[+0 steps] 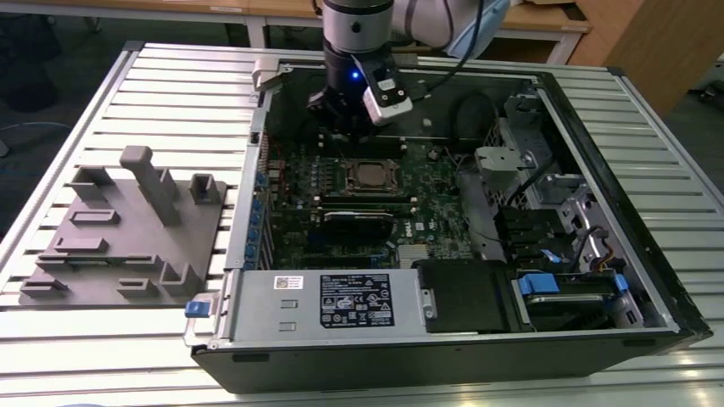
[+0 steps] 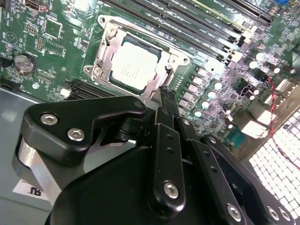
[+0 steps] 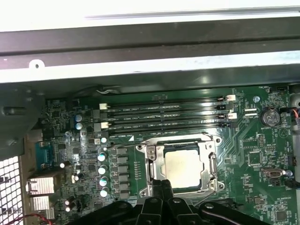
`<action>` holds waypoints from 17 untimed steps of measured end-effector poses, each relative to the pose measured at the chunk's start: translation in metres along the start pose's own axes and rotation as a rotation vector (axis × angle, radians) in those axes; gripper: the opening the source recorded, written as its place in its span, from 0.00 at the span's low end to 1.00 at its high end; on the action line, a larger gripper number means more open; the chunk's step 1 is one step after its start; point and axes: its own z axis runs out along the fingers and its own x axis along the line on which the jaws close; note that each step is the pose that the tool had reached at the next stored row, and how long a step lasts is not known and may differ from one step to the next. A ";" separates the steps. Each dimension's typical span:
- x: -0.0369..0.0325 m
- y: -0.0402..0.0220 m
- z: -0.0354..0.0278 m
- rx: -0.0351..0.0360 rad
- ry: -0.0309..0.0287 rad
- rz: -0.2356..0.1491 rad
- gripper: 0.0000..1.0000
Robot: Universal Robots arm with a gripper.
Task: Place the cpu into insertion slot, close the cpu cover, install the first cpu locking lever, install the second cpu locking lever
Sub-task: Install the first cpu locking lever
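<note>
hand (image 3: 162,183) closed, tips nr cpu cover (image 3: 157,161) edge, cpu (image 3: 183,168) seated

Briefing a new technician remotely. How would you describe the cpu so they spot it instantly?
Start at the open computer case on the slatted table, then the green motherboard inside. Beside the long black memory slots sits the cpu: the one plain pale square, ringed by the silver cpu cover.
</note>
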 end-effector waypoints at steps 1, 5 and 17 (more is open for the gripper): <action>0.0009 -0.0001 0.0000 -0.0001 -0.0006 0.000 0.11; 0.0014 -0.0001 -0.0001 0.0000 -0.0010 0.000 0.11; 0.0013 -0.0001 -0.0014 -0.0001 -0.0011 0.000 0.11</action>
